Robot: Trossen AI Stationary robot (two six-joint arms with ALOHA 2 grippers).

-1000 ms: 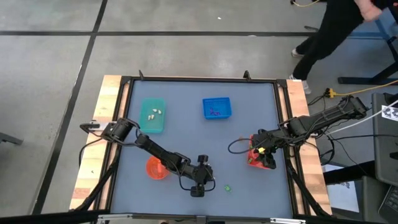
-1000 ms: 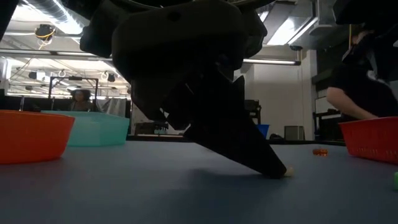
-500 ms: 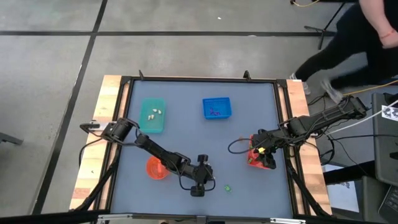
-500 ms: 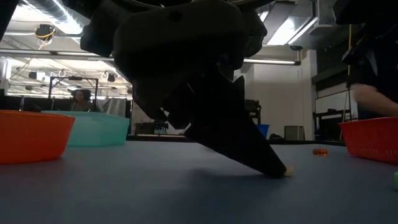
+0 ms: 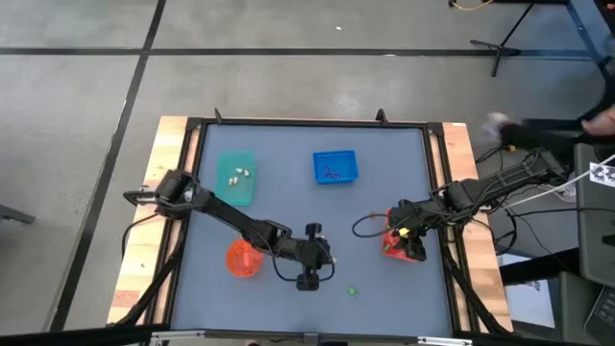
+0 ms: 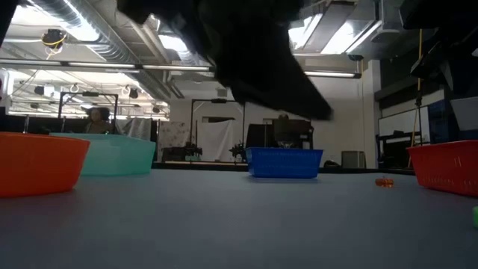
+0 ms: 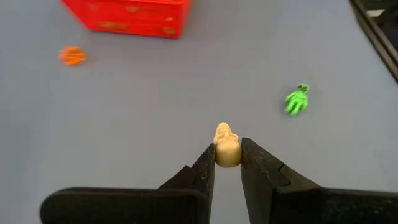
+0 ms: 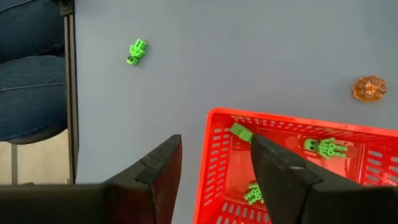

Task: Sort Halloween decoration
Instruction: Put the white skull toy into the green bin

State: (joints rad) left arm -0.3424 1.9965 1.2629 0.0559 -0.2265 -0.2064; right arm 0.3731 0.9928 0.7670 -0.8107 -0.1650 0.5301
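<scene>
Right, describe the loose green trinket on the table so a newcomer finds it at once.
Start at the red tray on the table's right side. Toward the front edge, just right of the left gripper, lies the green trinket. It alone is green and outside any tray.

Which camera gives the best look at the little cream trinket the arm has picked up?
The left wrist view: the cream trinket sits pinched between the left gripper fingers, close and unblocked. From above, the gripper hides most of it; the low view shows only the dark arm. The right wrist view misses it.

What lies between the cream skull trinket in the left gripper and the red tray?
Bare grey tabletop, per the left wrist view: cream skull trinket, left gripper, red tray; an orange trinket sits aside.
</scene>
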